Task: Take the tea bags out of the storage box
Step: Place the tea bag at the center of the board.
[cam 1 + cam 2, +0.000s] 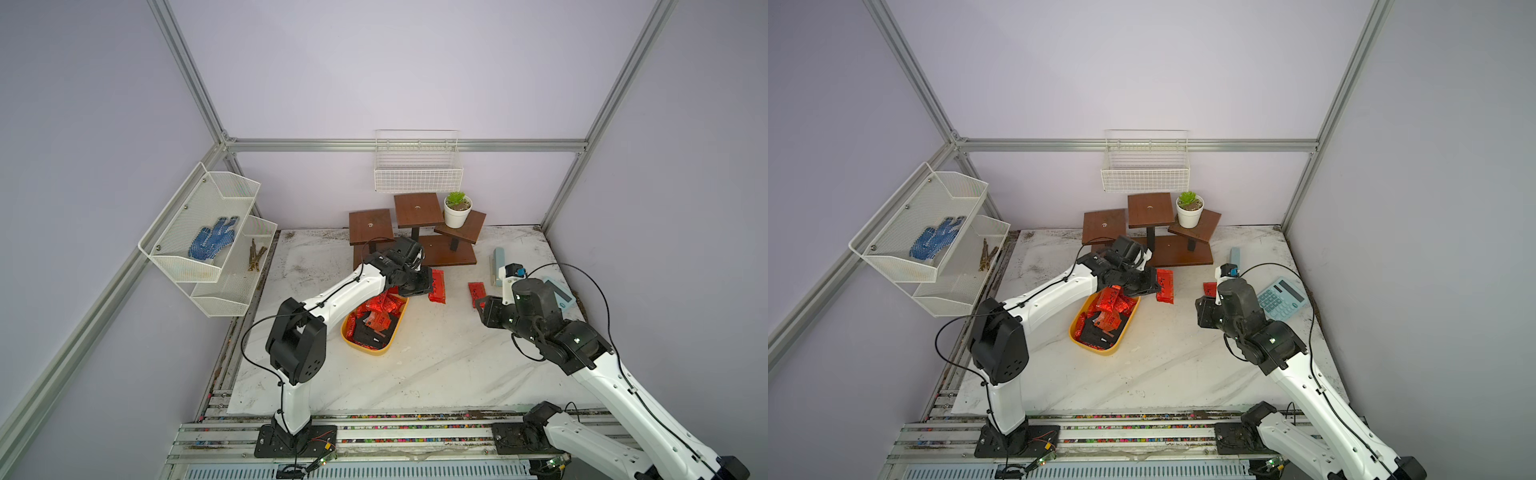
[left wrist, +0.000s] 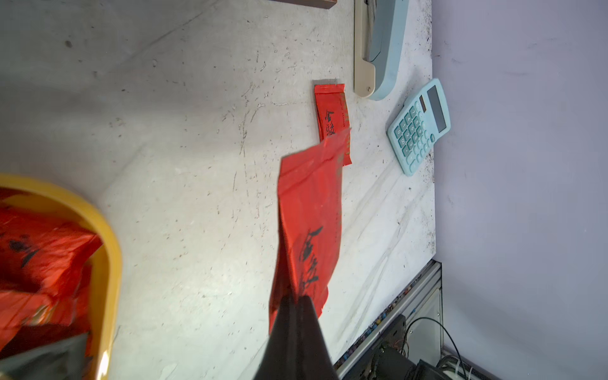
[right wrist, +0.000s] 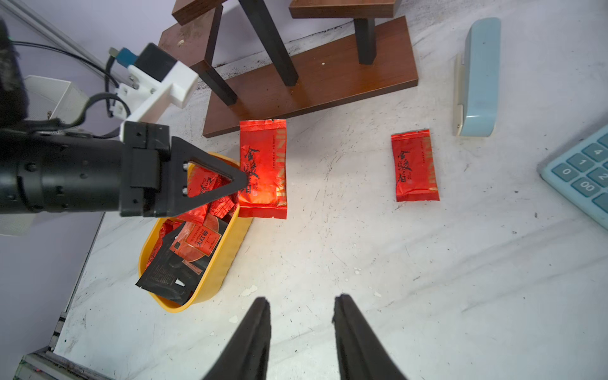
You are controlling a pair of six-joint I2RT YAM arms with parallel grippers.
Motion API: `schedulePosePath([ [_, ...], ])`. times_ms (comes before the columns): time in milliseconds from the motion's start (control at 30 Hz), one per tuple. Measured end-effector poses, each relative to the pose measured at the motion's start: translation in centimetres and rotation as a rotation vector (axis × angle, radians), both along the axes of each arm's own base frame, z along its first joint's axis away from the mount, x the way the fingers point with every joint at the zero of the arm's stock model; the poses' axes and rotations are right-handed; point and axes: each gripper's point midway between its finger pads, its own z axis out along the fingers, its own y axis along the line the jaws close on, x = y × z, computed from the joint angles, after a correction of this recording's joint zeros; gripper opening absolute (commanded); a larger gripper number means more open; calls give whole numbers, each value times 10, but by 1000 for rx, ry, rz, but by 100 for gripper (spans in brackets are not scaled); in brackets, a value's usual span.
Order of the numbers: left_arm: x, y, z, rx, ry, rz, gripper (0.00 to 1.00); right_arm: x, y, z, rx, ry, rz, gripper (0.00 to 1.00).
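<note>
The left gripper (image 3: 244, 180) is pinched tight on one red tea bag (image 3: 263, 164). The bag hangs just past the end of the box (image 3: 215, 281), over the table (image 3: 362, 263). More tea bags (image 3: 197, 243) lie in the box. The right gripper (image 3: 302, 299) is partly open, holds nothing, and is farther from the box.

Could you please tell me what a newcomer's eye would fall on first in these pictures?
The bright red tea bag pinched in the left gripper stands out first, held just past the end of the yellow storage box nearest the wooden stand. The box is heaped with more red and black sachets, and a second red bag lies flat on the table by the blue stapler.
</note>
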Motion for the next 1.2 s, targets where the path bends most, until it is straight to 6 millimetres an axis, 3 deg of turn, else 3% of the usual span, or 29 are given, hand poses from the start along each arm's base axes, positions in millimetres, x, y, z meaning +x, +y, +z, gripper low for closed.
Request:
schedulePosePath([
  [467,22,-83,-83,-61,100,-31,0,-22,-13,-7,50,6,4,40],
  [633,20,-96,-113,-64,143,-33,0,-31,-14,-9,62,14,13,41],
  [767,22,-98,-125,-63,159,-21,0,-36,-16,-7,67,10,15,41],
  [867,24,-99,-124,-69,157,-17,16,-40,-16,-7,69,16,21,41],
  [933,27,-101,-119,-79,148,-14,40,-41,-15,-8,72,23,28,41],
  [1000,30,-102,-114,-86,140,-12,55,-42,-14,-9,74,28,32,41],
  [1200,32,-95,-117,-41,123,0,62,-44,-10,-9,88,36,51,47],
])
